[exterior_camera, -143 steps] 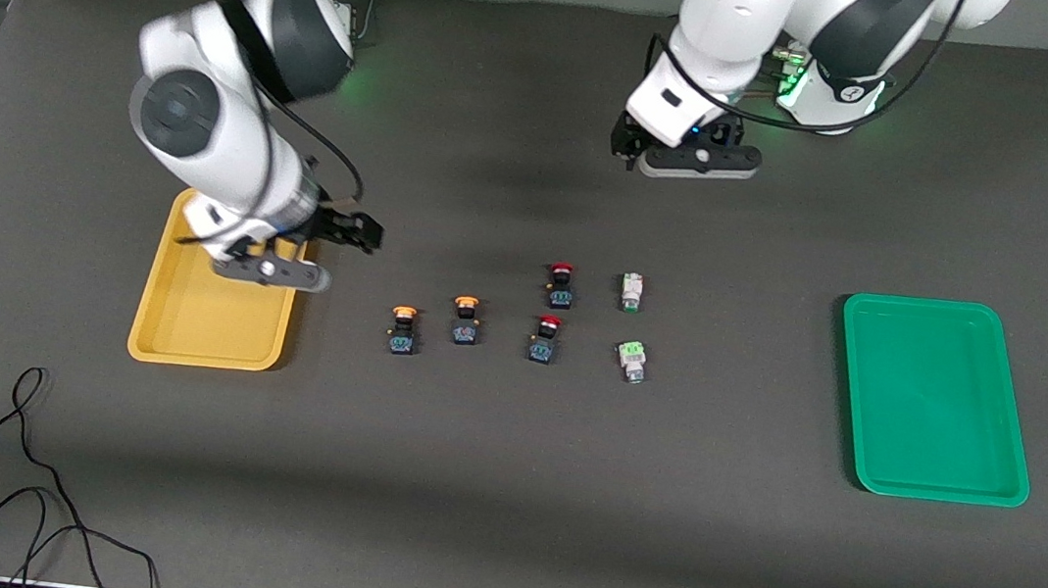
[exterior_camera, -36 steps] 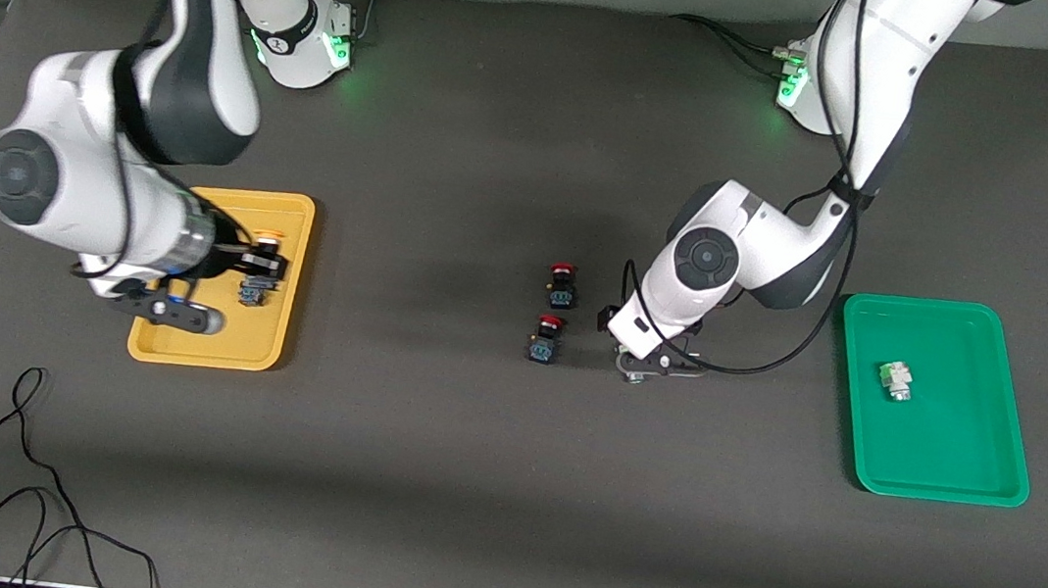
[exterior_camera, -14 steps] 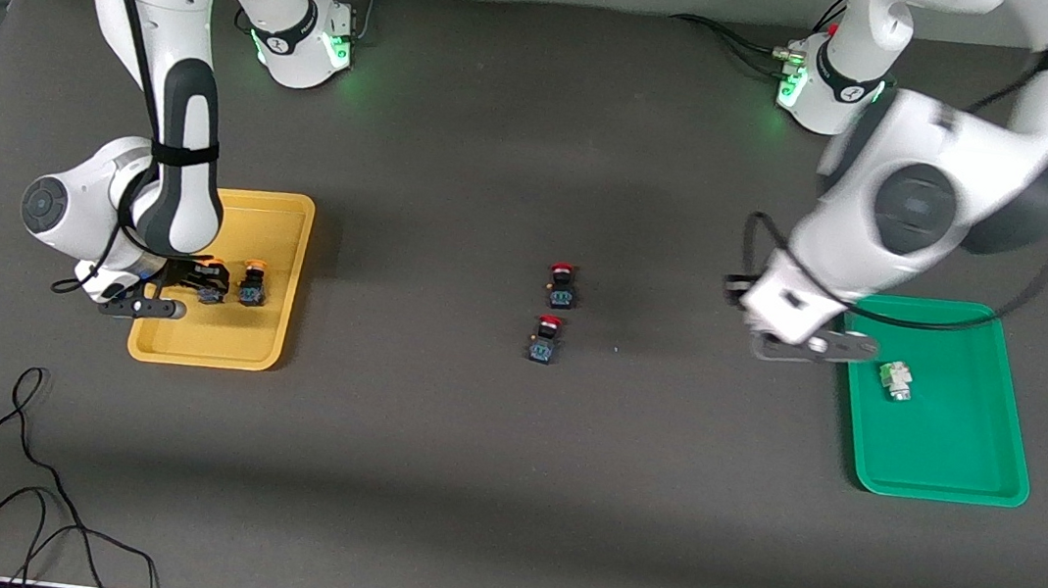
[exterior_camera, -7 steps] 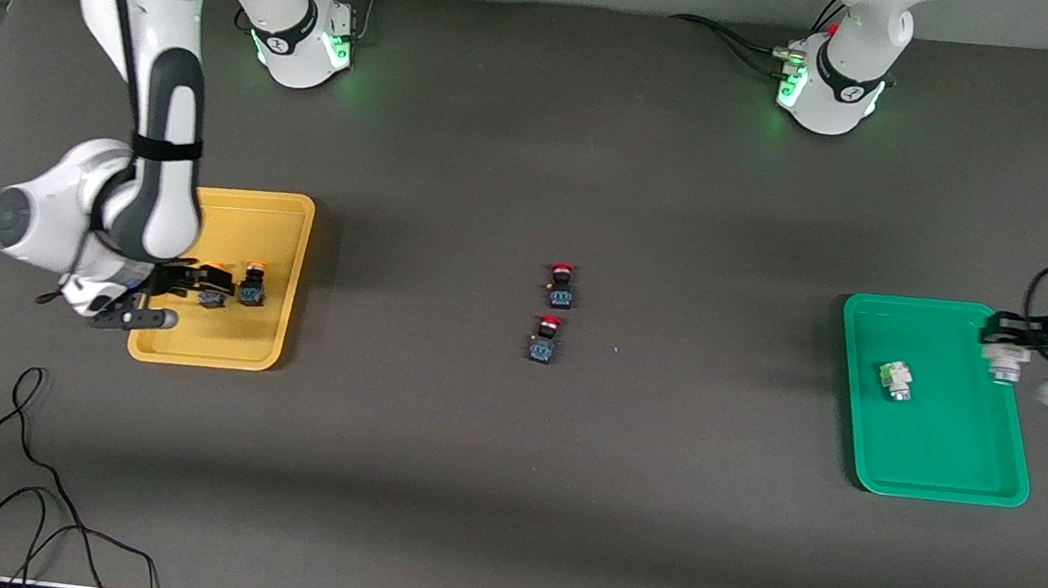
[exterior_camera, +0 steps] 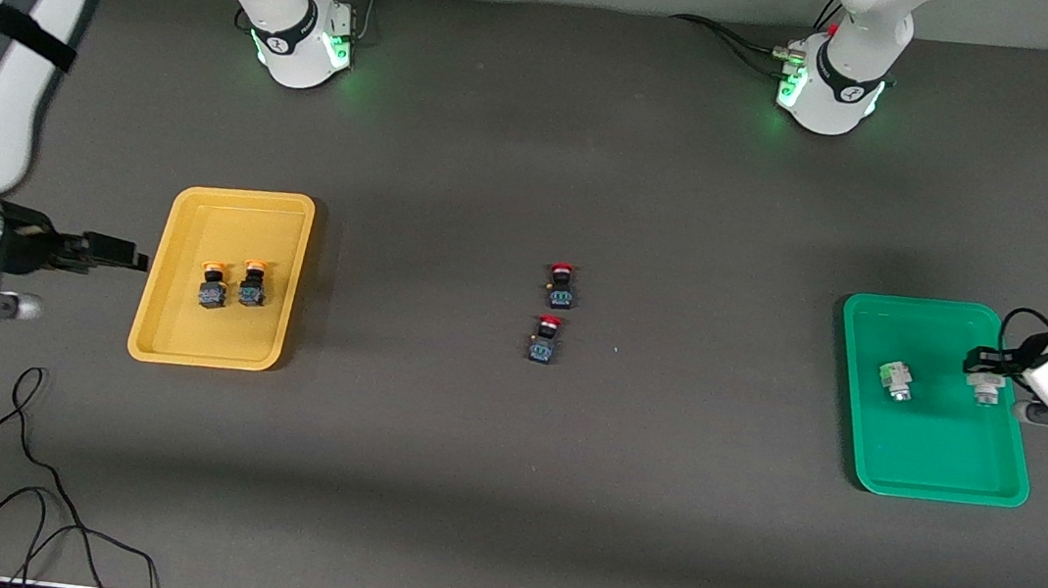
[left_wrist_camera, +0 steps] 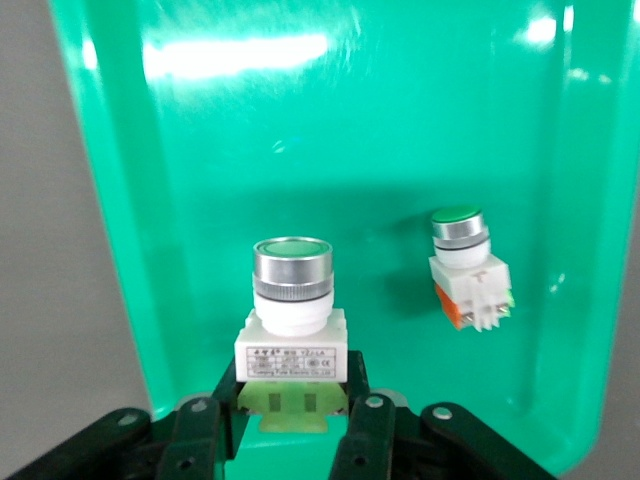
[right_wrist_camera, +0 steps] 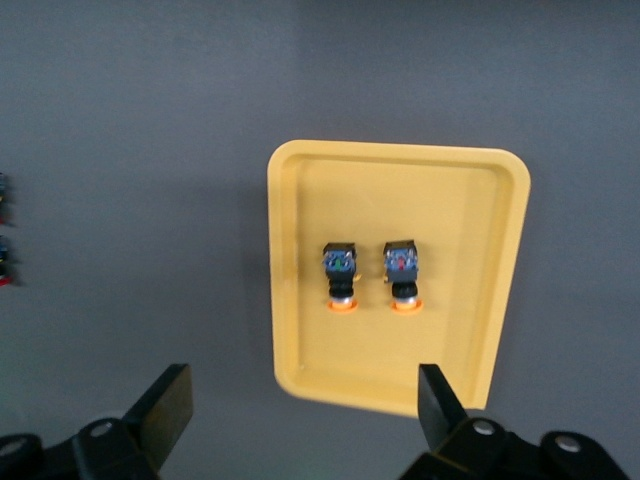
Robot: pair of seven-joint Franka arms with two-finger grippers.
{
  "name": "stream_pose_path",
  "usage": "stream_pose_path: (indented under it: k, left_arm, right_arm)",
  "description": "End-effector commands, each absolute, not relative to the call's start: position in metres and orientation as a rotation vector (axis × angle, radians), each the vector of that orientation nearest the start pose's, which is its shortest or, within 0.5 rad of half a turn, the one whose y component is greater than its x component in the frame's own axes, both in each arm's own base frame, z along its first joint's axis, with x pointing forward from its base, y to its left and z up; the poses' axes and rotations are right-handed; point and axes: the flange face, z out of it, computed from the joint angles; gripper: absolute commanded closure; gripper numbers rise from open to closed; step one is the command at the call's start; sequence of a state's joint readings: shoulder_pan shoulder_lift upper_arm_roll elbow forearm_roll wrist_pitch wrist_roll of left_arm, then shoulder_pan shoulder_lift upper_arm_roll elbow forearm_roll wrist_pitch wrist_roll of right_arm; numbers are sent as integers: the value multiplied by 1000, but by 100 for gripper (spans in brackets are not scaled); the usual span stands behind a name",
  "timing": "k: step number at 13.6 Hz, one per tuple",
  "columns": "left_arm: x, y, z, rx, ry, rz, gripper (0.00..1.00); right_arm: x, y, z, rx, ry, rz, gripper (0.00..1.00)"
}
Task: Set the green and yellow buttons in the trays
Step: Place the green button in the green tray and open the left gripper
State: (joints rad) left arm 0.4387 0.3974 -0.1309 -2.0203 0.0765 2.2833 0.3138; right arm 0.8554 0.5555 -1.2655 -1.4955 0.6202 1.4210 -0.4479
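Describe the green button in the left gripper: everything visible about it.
The held green button has a flat green cap in a shiny metal ring, a white collar, a white-grey body with a small printed label, and a pale green base. The left gripper is shut on that base, its dark fingers on either side. It hangs over the green tray, near the rim at the left arm's end; contact with the floor is unclear. A second green button lies nearby, apart.

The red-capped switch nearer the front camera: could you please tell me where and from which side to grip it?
That red-capped switch seems to lie on its side, cap toward the robots' bases. Come straight down and close on the flat sides of its dark body, not the round cap; the other red-capped switch leaves room.
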Motion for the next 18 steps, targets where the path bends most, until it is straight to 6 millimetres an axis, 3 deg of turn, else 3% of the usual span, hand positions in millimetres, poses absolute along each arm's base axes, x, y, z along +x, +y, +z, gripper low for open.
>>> stream_pose_path:
  k: [1, 2, 4, 6, 8, 10, 11, 14, 18]
  left_arm:
    - [560, 179, 230, -3165, 106, 142, 76]
    - [561, 180, 222, -3168, 104, 138, 66]
    - [564, 180, 213, -3167, 96, 103, 1]
    - [567, 181, 220, -3162, 96, 83, 1]
    - [575, 181, 255, -3143, 114, 39, 1]
    - [580, 177, 310, -3128, 131, 55, 1]
    - [584, 170, 347, -3117, 148, 61, 1]
    - [590, 140, 431, -3097, 212, 107, 0]
    - [583, 89, 515, -3063, 320, 80, 1]
  right_arm:
    - [606, -33, 564, -3001, 48, 316, 0]
    - [602, -29, 581, -3023, 61, 326, 0]
    - [598, -21, 607, -3093, 41, 340, 0]
    - [597, -12, 626, -3133, 9, 304, 0]
    - [598, -5, 628, -3139, -7, 296, 0]
    - [597, 18, 628, -3147, 33, 297, 0]
    - [597, 25, 628, -3151, 70, 296, 0]
    - [596, 45, 628, -3157, 70, 296, 0]
    - [600, 39, 624, -3146, 67, 305, 0]
